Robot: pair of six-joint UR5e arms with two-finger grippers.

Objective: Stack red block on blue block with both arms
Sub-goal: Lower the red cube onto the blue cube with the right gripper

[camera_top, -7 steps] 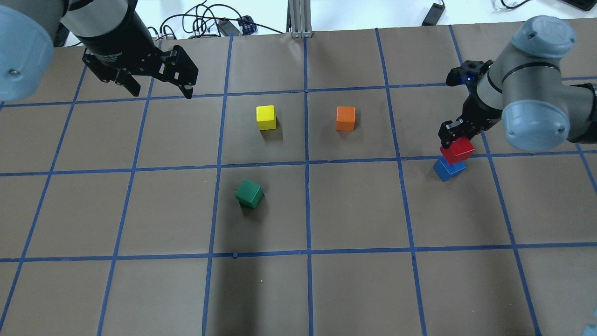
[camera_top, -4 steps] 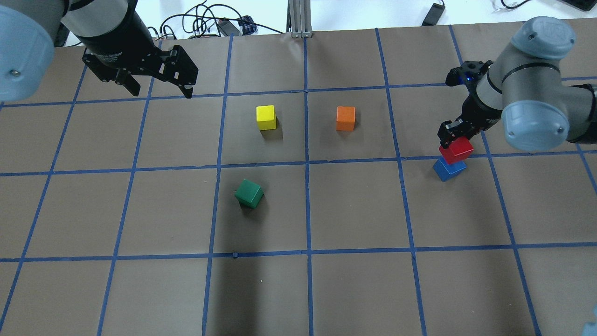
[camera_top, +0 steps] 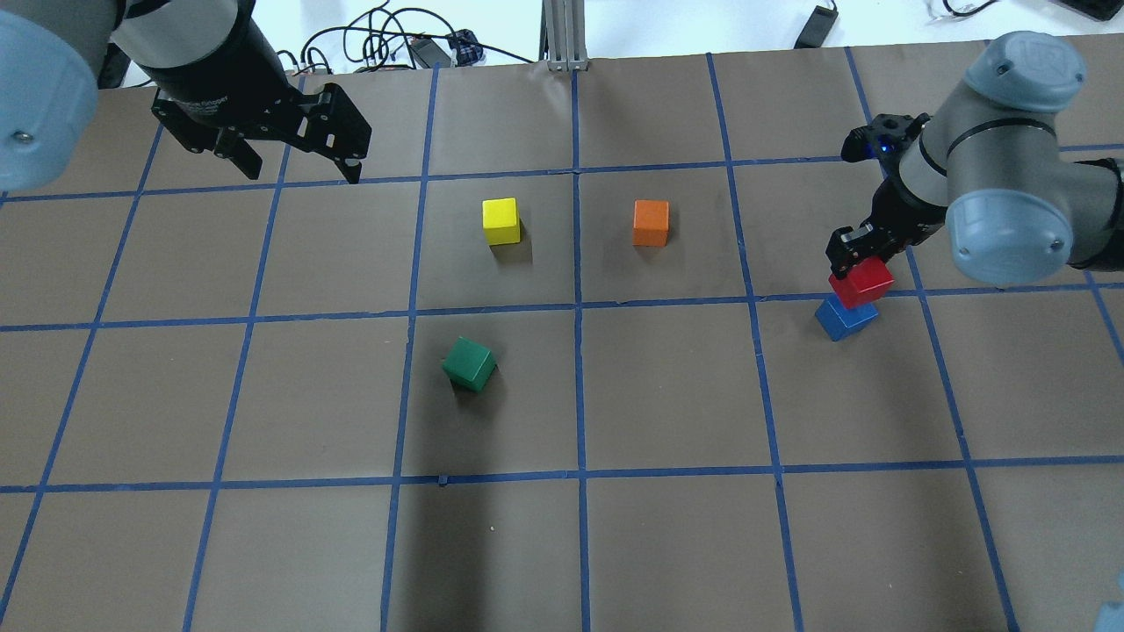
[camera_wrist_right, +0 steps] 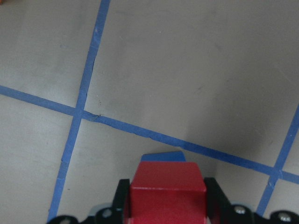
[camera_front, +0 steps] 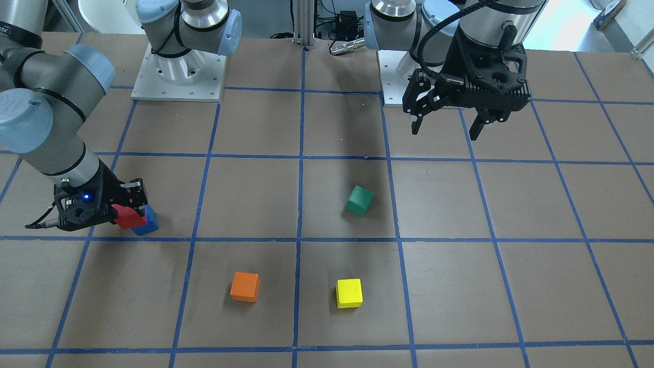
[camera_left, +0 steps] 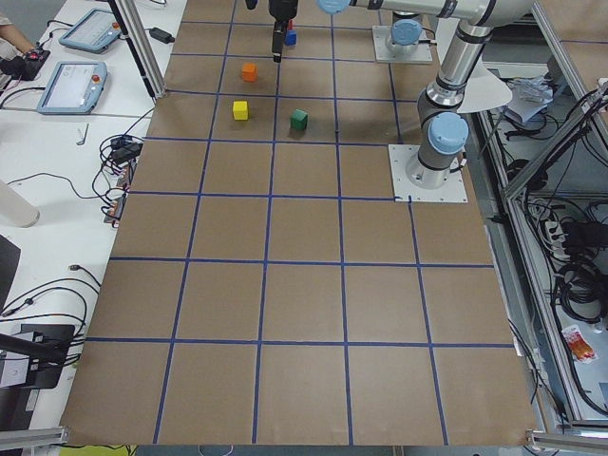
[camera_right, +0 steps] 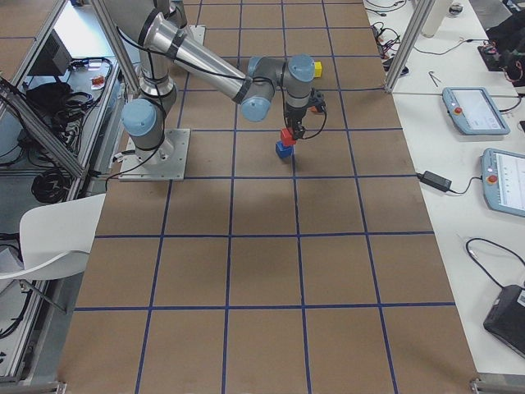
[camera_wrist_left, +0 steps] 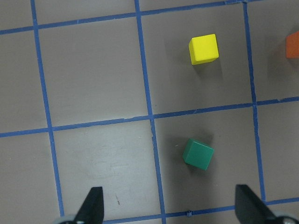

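Note:
My right gripper (camera_top: 859,265) is shut on the red block (camera_top: 863,281) and holds it directly over the blue block (camera_top: 845,319), which sits on the table at the right. The red block is on or just above the blue one and slightly offset; I cannot tell if they touch. In the right wrist view the red block (camera_wrist_right: 167,196) sits between my fingers (camera_wrist_right: 215,200), with a strip of the blue block (camera_wrist_right: 163,157) showing beyond it. The pair also shows in the front view (camera_front: 126,216). My left gripper (camera_top: 304,168) is open and empty, high above the table's far left.
A yellow cube (camera_top: 500,221) and an orange cube (camera_top: 651,222) stand near the table's middle. A green cube (camera_top: 469,363) lies turned, nearer my arms' bases. Blue tape lines grid the brown table (camera_top: 667,395).
The left gripper has not moved. The right gripper and the red block have barely moved.

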